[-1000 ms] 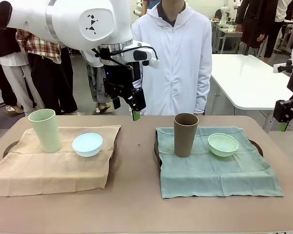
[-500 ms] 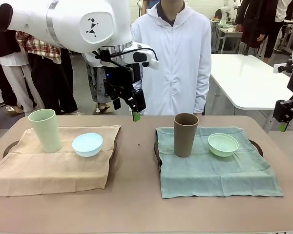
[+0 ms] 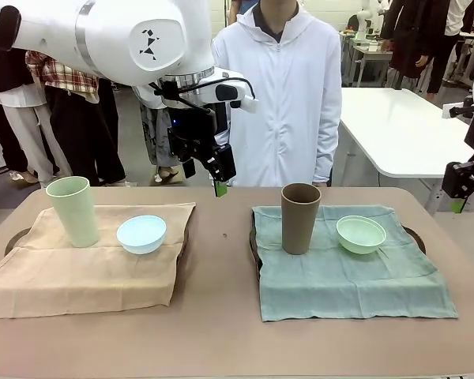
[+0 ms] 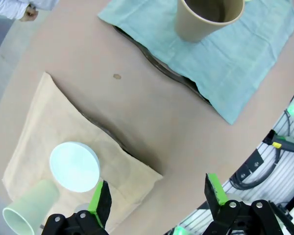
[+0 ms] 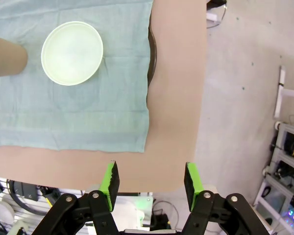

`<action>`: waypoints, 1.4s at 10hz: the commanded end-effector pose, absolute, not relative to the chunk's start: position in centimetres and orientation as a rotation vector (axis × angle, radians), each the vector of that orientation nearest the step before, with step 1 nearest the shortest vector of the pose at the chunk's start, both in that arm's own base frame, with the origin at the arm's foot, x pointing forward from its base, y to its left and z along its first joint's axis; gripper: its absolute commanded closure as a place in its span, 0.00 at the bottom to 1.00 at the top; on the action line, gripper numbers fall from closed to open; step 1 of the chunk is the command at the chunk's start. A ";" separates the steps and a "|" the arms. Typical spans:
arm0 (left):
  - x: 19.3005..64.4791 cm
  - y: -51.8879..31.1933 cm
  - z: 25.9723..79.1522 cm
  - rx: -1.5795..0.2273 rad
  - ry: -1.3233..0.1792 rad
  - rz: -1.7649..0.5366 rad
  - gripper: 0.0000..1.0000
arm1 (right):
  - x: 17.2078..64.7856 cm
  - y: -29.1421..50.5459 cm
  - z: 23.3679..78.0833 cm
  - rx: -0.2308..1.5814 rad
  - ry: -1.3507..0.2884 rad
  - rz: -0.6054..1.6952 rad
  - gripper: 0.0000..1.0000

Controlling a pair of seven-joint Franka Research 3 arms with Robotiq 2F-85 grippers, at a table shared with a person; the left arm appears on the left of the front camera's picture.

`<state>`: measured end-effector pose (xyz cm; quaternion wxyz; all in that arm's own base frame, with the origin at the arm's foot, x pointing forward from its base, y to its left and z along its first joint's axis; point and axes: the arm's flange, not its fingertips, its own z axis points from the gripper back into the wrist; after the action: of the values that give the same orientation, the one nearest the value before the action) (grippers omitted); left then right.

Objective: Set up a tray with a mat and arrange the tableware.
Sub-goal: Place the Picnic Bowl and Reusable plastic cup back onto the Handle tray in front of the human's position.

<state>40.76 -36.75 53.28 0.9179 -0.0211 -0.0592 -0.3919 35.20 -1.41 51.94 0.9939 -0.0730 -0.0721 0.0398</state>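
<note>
On the left side of the table a beige mat (image 3: 87, 264) lies over a dark tray (image 3: 16, 237), carrying the pale green tumbler (image 3: 73, 210) at its far left and the light blue bowl (image 3: 141, 234) just right of it; on the right a teal mat (image 3: 347, 272) covers a second tray (image 3: 413, 235), with the brown tumbler (image 3: 300, 218) at its far left part and the mint green bowl (image 3: 361, 234) just beside that. Both settings look complete. The tumblers are tall, stiff and probably light, so they would tip easily; I would pinch each across the rim or low around the wall. The bowls are shallow, smooth and likely slippery, best taken by the rim. The mats are soft cloth that would drag and wrinkle under anything slid across them. The left gripper (image 4: 157, 196) hangs above the far middle of the table with its fingers spread wide and nothing between them; the right gripper (image 5: 150, 179) is off the table's right edge, jaws parted and empty. A person in a white coat (image 3: 280, 95) stands at the far side. A small dark speck (image 3: 225, 234) sits on the bare tabletop (image 3: 221, 332) between the trays, and nothing blocks the way.
</note>
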 end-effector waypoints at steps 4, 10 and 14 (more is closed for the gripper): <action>39.9 -30.4 55.2 -0.079 -0.176 -0.712 0.00 | 35.6 -2.4 51.4 -0.087 -0.117 0.067 0.30; 35.3 -10.8 60.2 -0.336 -0.264 -0.511 0.00 | 34.8 -4.7 51.8 0.113 -0.065 0.006 0.30; 34.9 1.6 58.7 -0.622 -0.283 -0.289 0.00 | 33.4 -12.9 50.8 0.379 0.003 -0.243 0.30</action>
<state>34.80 0.45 59.55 0.9405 -0.2690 -0.1372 -0.1559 32.71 -11.48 50.06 0.9845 0.1465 0.0011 -0.0963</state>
